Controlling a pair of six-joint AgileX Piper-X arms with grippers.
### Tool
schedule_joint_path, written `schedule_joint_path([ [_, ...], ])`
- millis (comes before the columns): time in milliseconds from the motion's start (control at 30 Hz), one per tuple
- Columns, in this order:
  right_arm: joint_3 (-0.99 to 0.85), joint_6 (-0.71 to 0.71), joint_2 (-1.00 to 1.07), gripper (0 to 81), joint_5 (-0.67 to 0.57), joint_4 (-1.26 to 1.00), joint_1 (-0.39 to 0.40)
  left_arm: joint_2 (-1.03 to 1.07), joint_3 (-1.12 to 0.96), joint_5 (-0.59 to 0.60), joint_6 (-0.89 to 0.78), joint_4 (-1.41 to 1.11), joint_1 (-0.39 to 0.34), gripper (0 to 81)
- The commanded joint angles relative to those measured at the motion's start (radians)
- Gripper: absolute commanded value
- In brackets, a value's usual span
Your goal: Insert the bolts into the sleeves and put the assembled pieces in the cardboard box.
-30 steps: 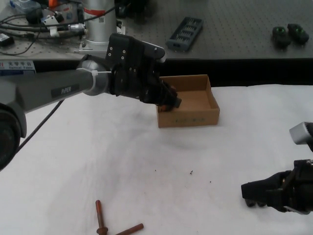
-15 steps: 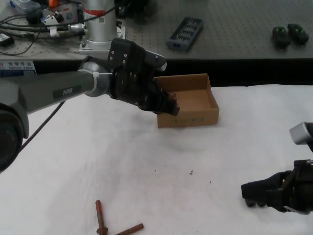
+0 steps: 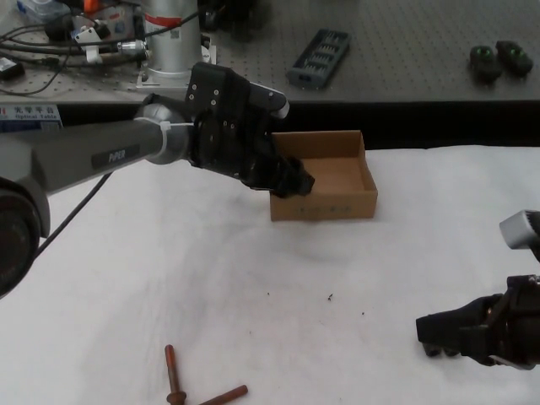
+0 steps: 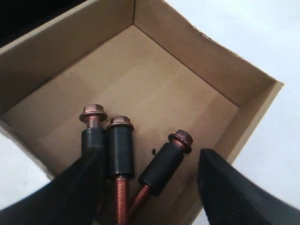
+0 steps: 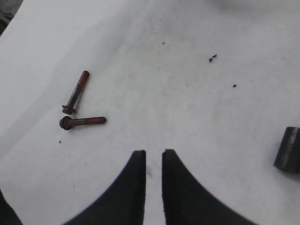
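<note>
1. The cardboard box (image 3: 337, 205) stood at the far edge of the white cloth (image 3: 253, 278), which ended just behind it against a dark gap.
2. The left gripper (image 3: 295, 181) hung over the box's near left corner. Its fingers (image 4: 79, 187) were spread wide and gripped nothing.
3. Seen from the left wrist, the box floor held three assembled pieces, each a copper bolt in a black sleeve. Two (image 4: 93, 140) (image 4: 119, 150) lay side by side and touching. The third (image 4: 164, 166) lay tilted just beside them, close to the near wall.
4. A broad stretch of bare cloth lay between the box and two loose bolts (image 3: 171, 371) (image 3: 224, 395) near the front edge. Their heads almost met.
5. The right gripper (image 3: 439, 333) sat low at the right side of the cloth, well apart from the box. Its fingers (image 5: 133, 187) were drawn nearly together with nothing between them.
6. The right wrist view showed a loose black sleeve (image 5: 287, 150) lying on the cloth, well apart from the two bolts (image 5: 76, 92) (image 5: 83, 122).
7. Small print on the box's front wall was too small to read.
</note>
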Motion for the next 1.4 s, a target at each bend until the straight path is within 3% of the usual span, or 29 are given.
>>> schedule_joint_path([
  [0,-0.010,-0.008,-0.009,11.3,-0.009,-0.003,-0.004,-0.004,-0.008,0.037,-0.020,0.011,-0.001,45.3],
  [267,-0.010,-0.008,-0.009,11.3,0.020,-0.003,-0.004,-0.077,-0.008,0.078,-0.057,0.055,-0.006,45.0],
  [533,-0.010,-0.017,-0.005,12.0,0.138,-0.003,-0.004,-0.192,-0.008,0.262,0.003,0.258,-0.036,31.2],
  [733,-0.010,-0.017,-0.005,22.8,0.234,-0.003,-0.004,-0.260,-0.006,0.306,0.040,0.352,-0.071,25.6],
  [833,-0.010,-0.014,0.011,22.3,0.233,-0.003,-0.004,-0.299,0.011,0.305,0.094,0.409,-0.092,23.0],
  [1167,-0.036,0.000,0.107,22.3,0.233,-0.001,-0.004,-0.557,0.370,0.260,0.104,0.333,-0.120,23.0],
  [1367,-0.076,0.000,0.106,22.3,0.242,-0.001,-0.004,-0.752,0.637,0.170,-0.018,0.127,-0.120,23.1],
])
